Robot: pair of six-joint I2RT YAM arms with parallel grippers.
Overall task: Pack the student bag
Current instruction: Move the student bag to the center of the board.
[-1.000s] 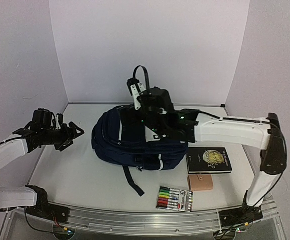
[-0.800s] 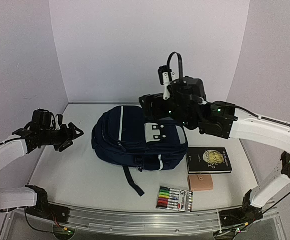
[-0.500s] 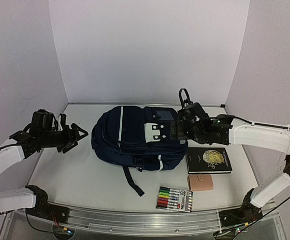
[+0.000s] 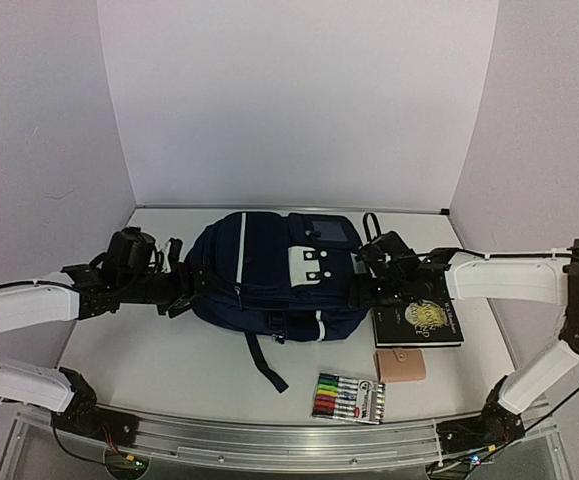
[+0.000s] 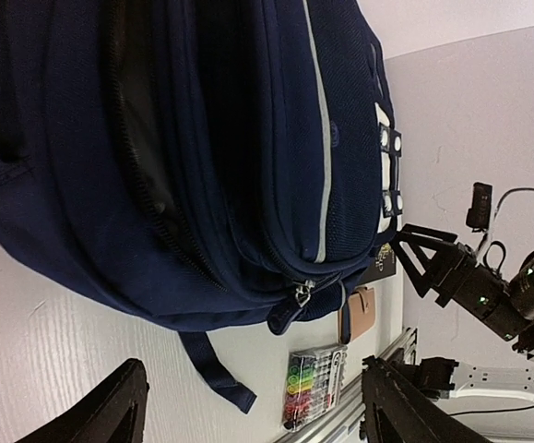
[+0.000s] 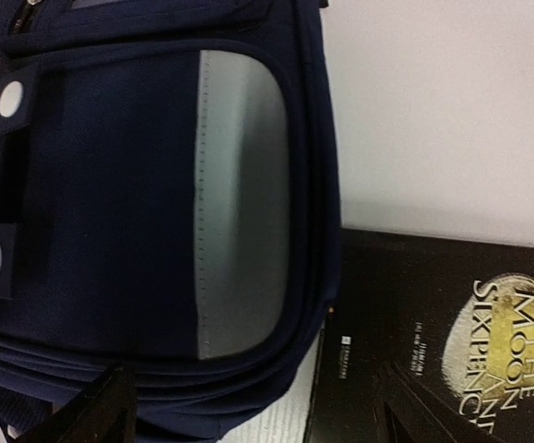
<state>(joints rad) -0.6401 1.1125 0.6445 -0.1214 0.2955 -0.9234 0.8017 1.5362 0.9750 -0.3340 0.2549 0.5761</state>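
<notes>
Because the table point(image 4: 119, 350) has the bag point(image 4: 259, 275) lying front-up in its middle with the goods outside it, the step in hand looks like getting the bag opened and held, not loading yet. The left gripper point(image 4: 177, 290) sits at the bag's left side, jaws spread wide with nothing between them. The right gripper point(image 4: 362, 285) sits at the bag's right side, just beside the fabric, jaws likewise spread and empty. To do this well, I judge the left one should go for the zip line in its wrist view, where a dark gap runs between the teeth, and pinch one lip of fabric only; a bite on the whole soft wall would likely bunch and slip. The right one would best lift or pin the opposite edge so the mouth gapes, without trapping the book point(image 4: 417, 320), which seems to touch the bag's right edge. The markers point(image 4: 349, 397) lie near the front rail, the wallet point(image 4: 401, 365) just near of the book, both apart from the bag. A loose strap point(image 4: 265, 362) trails nearward and could snag. The zip pull point(image 5: 302, 293) sits low on the track; how far it has run I cannot tell.
</notes>
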